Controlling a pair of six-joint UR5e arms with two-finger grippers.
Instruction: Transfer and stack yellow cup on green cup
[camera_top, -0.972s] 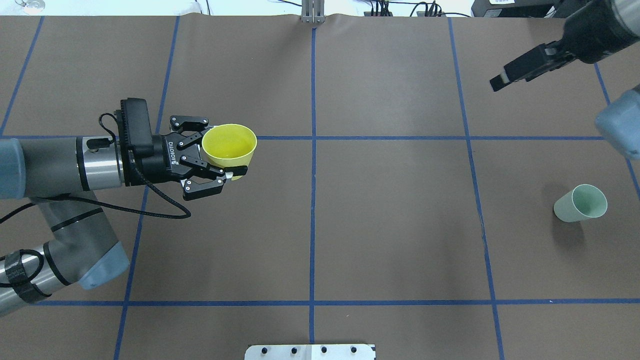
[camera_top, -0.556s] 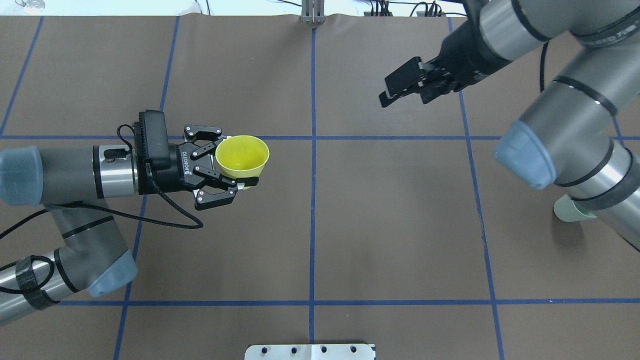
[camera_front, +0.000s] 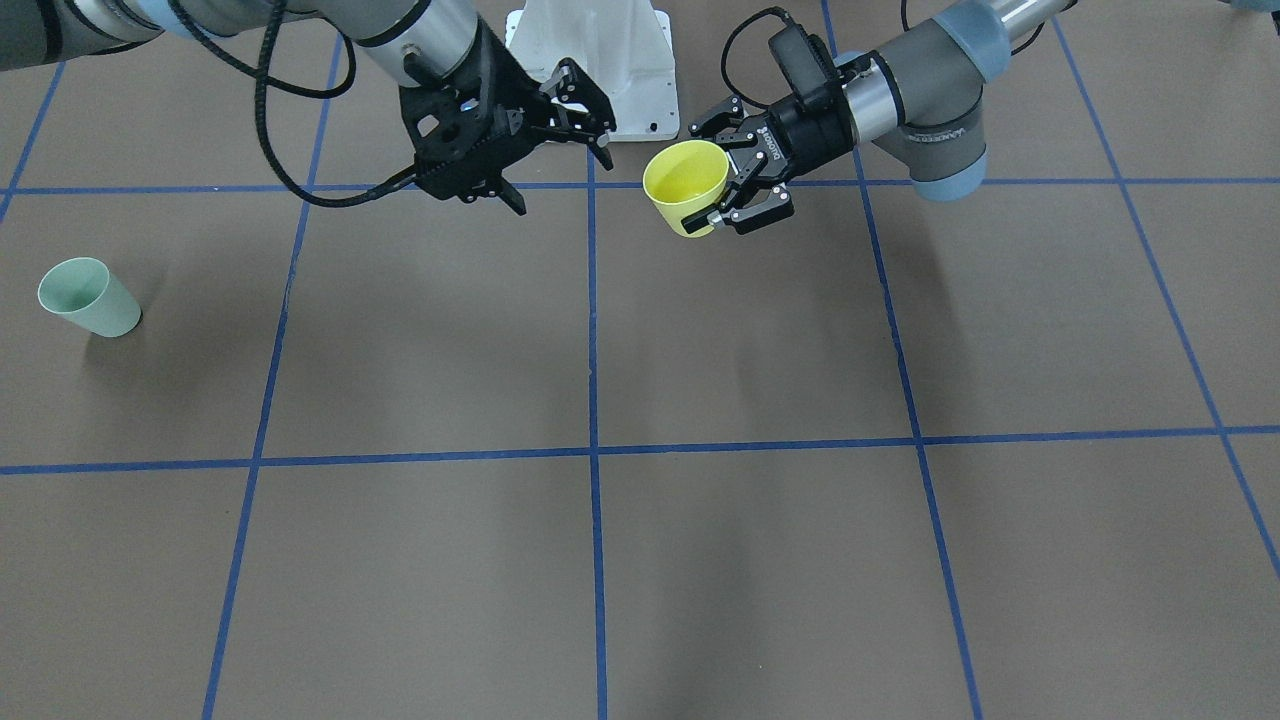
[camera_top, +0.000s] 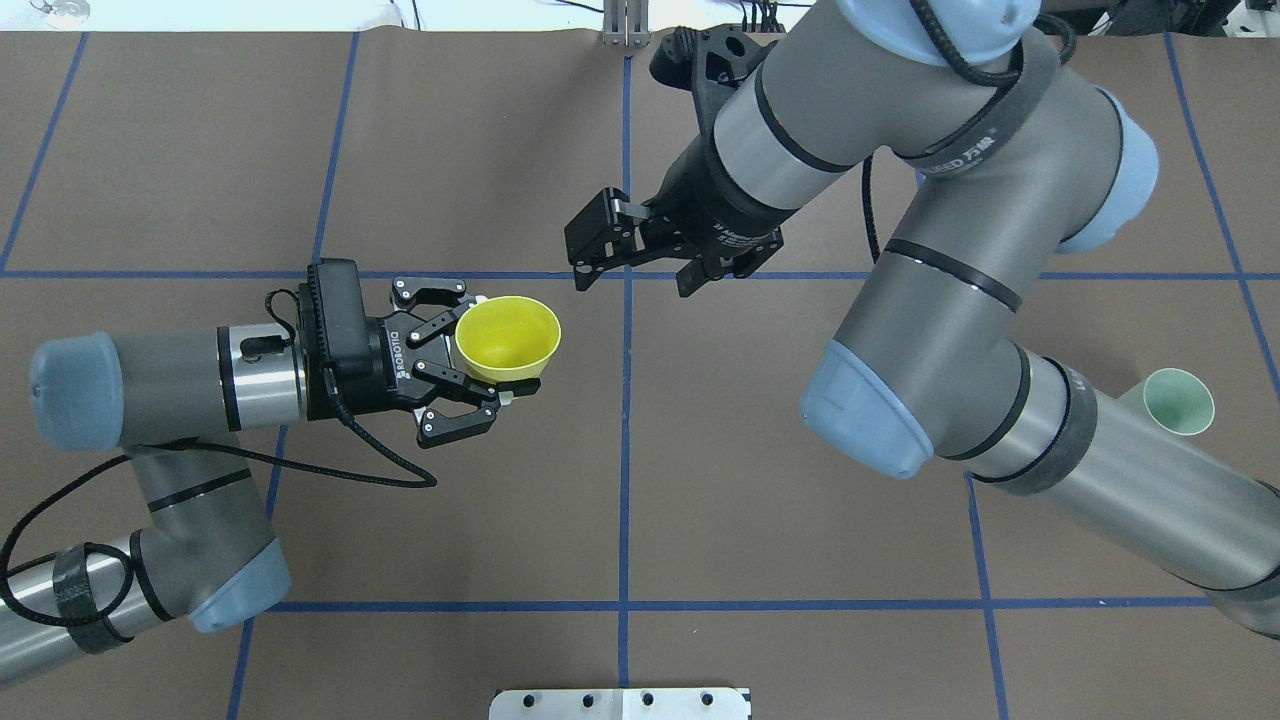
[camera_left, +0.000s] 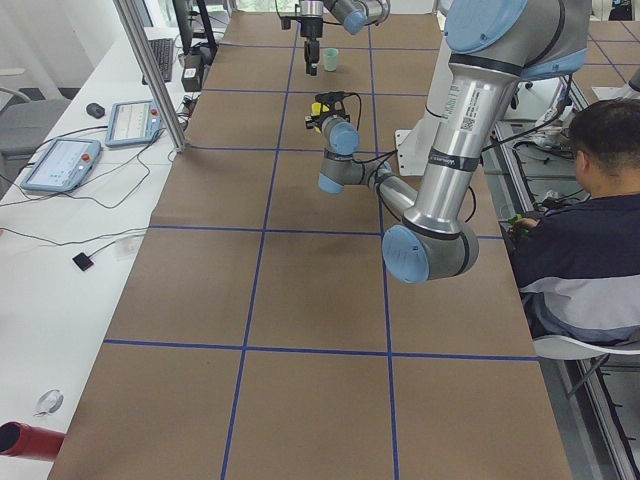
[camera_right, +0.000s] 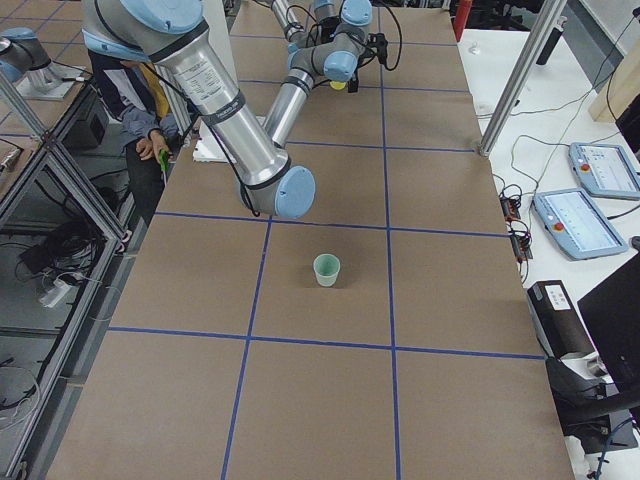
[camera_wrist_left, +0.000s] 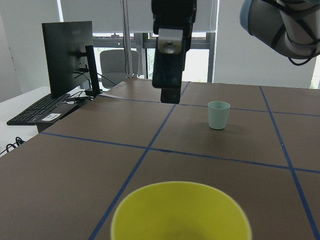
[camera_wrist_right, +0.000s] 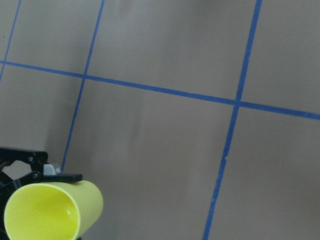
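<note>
The yellow cup (camera_top: 507, 338) hangs above the table left of centre, gripped at its side by my left gripper (camera_top: 492, 348), which is shut on it. It also shows in the front view (camera_front: 686, 185), the left wrist view (camera_wrist_left: 180, 212) and the right wrist view (camera_wrist_right: 50, 212). My right gripper (camera_top: 715, 275) hovers just beyond and right of the cup, pointing down, empty, with its jaws apart. The green cup (camera_top: 1178, 402) stands upright at the table's right side, partly behind my right forearm. It shows clearly in the front view (camera_front: 88, 297).
The brown table (camera_top: 620, 480) is marked with blue tape lines. My right arm's elbow and forearm (camera_top: 960, 330) span the right half above the surface. A white base plate (camera_front: 592, 60) sits at the robot's side. A seated person (camera_left: 585, 230) is beside the table.
My right arm has swung in from the far right corner to the centre, beside the yellow cup. My left gripper has carried the cup a little right and nearer the robot.
</note>
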